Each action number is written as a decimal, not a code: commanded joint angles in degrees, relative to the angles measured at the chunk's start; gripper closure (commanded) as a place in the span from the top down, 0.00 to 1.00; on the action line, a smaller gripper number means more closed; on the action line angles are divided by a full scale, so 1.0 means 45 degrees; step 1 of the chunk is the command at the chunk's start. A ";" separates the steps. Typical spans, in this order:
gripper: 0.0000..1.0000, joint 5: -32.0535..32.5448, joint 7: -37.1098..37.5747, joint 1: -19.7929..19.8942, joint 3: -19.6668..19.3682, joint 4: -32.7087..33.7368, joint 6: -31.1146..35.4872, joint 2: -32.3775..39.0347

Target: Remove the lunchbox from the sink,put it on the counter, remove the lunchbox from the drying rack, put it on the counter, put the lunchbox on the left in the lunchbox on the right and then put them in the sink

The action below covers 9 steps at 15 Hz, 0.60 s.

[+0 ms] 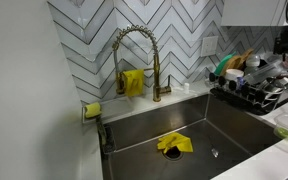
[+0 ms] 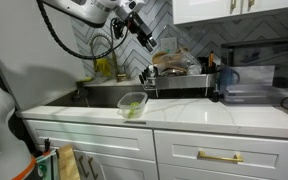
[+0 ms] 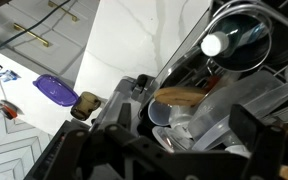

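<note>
Tabletop (image 2: 234,118) is white marble-look stone with grey veins, sitting on white shaker cabinets (image 2: 104,150) with brass bar handles (image 2: 220,157), and only an exterior view gives the whole front like that. The steel sink (image 1: 149,122) and the grey-white herringbone tile backsplash (image 1: 84,50) show properly in an exterior view from up close, which the wider shot mostly hides. The arm (image 2: 84,10) comes in from the top, white with black cabling, and its pincer (image 2: 146,40) hangs in the air above the drying rack (image 2: 179,75), touching nothing; it's wide open. The rack is dark wire, piled with dishes, and the wrist view looks straight down into it: a round glass lid (image 3: 239,40) and translucent tubs all jumbled, plus a purple flat thing (image 3: 56,88) off on the tabletop. The brass spring-neck faucet (image 1: 156,80) arcs over the sink. The lunchbox (image 2: 132,103), clear with a greenish tint, sits on the tabletop just in front of the sink. A crumpled yellow cloth (image 1: 174,144) lies on the sink floor, and a yellow sponge (image 1: 92,110) sits at the rim.
</note>
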<state>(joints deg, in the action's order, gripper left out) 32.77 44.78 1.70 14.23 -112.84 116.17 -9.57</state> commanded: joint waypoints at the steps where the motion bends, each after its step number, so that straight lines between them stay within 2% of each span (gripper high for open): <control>1: 1.00 0.0616 0.0481 -0.0414 -0.0313 0.1068 -0.0028 0.1191; 5: 1.00 0.0883 0.1202 -0.0780 -0.0647 0.1889 0.0148 0.2296; 9: 1.00 0.0898 0.1767 -0.1196 -0.1057 0.2309 0.1356 0.3110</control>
<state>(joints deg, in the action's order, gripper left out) 35.39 49.92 -1.40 11.40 -104.39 119.33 1.64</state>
